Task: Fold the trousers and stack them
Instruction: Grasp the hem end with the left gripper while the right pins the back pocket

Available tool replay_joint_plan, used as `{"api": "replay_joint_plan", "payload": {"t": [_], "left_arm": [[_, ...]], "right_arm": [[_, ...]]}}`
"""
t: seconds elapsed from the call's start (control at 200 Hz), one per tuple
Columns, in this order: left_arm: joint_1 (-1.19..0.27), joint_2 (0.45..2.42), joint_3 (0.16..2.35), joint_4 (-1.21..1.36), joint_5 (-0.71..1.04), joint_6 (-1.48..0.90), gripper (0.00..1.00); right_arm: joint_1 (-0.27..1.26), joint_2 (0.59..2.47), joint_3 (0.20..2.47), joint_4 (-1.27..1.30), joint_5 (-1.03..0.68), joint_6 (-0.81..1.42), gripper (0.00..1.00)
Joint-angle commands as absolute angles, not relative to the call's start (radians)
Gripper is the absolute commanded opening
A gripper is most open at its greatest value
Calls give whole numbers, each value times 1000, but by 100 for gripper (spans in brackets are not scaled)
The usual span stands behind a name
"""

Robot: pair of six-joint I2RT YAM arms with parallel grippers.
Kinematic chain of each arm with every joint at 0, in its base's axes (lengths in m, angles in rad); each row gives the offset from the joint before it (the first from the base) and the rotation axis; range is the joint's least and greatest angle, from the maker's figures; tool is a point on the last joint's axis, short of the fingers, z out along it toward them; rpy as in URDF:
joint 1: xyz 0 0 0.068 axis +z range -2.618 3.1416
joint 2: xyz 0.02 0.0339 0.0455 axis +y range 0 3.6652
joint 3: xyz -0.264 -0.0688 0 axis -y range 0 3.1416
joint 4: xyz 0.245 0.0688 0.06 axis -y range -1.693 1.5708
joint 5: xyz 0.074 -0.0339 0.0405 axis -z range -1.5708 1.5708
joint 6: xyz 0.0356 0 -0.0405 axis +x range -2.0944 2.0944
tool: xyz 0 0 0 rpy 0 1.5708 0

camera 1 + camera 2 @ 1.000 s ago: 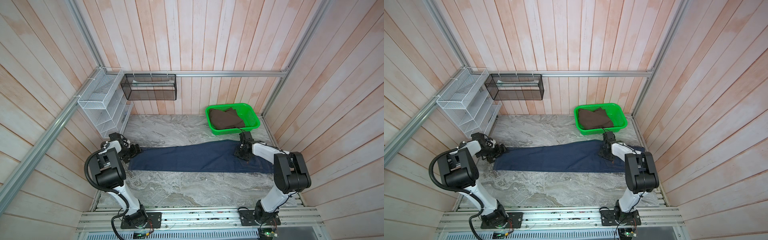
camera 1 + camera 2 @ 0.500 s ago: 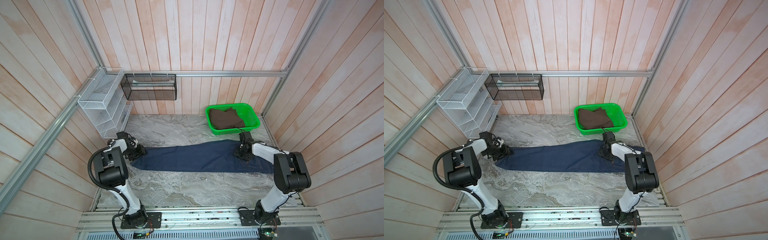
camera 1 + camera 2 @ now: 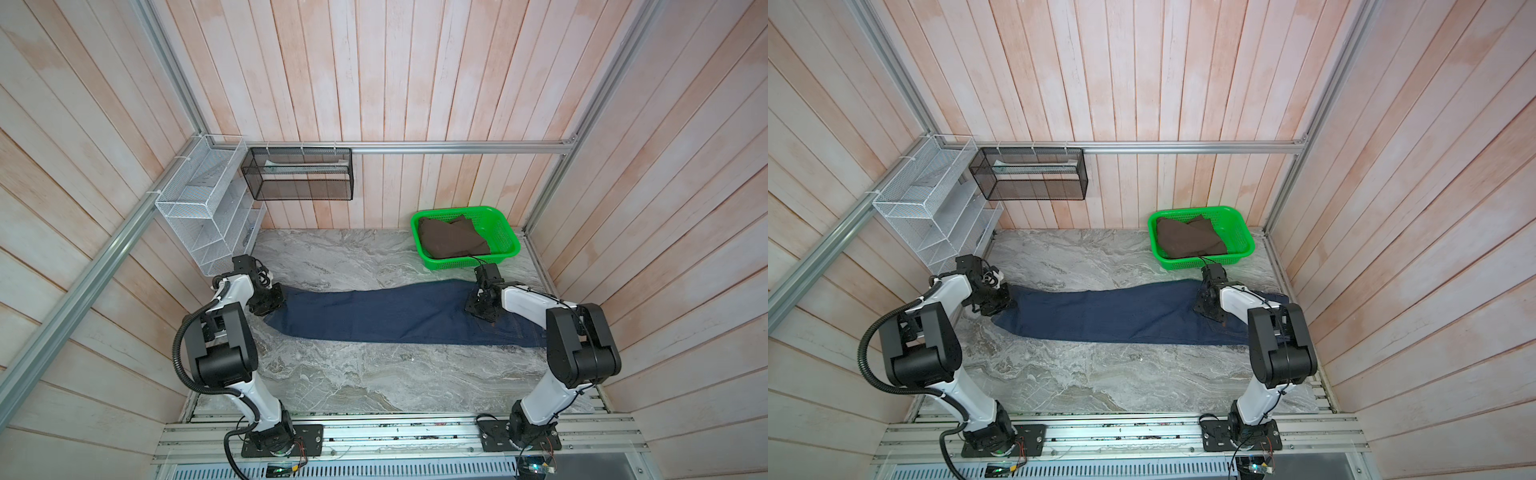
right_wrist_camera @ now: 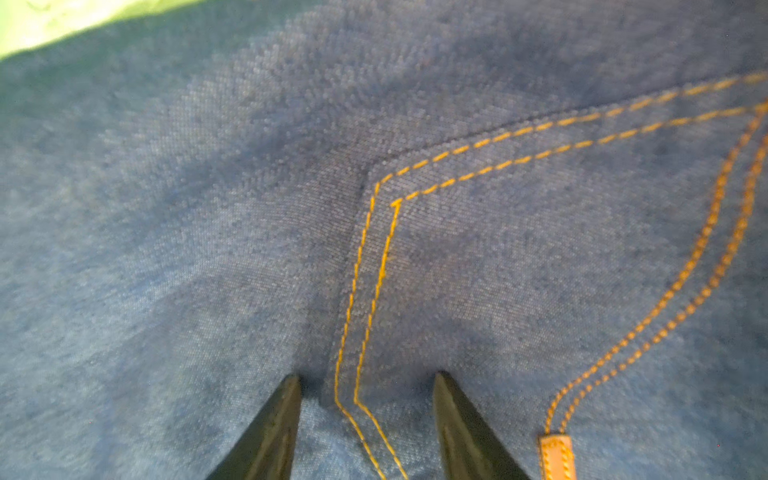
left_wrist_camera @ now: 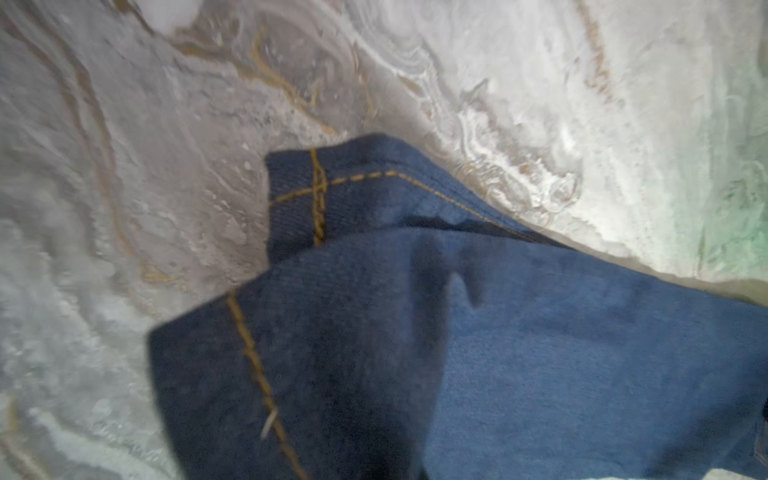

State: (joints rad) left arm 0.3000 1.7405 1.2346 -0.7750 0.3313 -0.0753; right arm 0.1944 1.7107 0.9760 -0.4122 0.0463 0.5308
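Shifted onto the hem of the trousers (image 3: 386, 316), left claw (image 3: 272, 301) has clenched on it. They lie flat on the worktop (image 3: 353, 374) just before the green basket (image 3: 509, 237), long axis running left to right. Right claw (image 4: 365, 386), jaws apart, presses the seat near the basket.

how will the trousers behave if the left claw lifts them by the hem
Probably floppy: the trousers lie flat and the hem buckles into folds at the left claw. Likely heavy for cloth, being thick denim with double seams. The long leg would probably trail over the table rather than lift whole.
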Motion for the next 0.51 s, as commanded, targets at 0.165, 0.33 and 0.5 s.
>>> {"api": "replay_joint_plan", "payload": {"t": [0.165, 0.33, 0.5], "left_arm": [[294, 1662, 1252, -843, 205, -72, 0], [295, 1620, 1251, -875, 114, -71, 0], [295, 1583, 1270, -910, 19, -103, 0]], "right_arm": [[254, 1744, 970, -466, -33, 572, 53], [302, 1752, 984, -467, -51, 594, 53], [352, 1767, 999, -463, -72, 619, 53]]}}
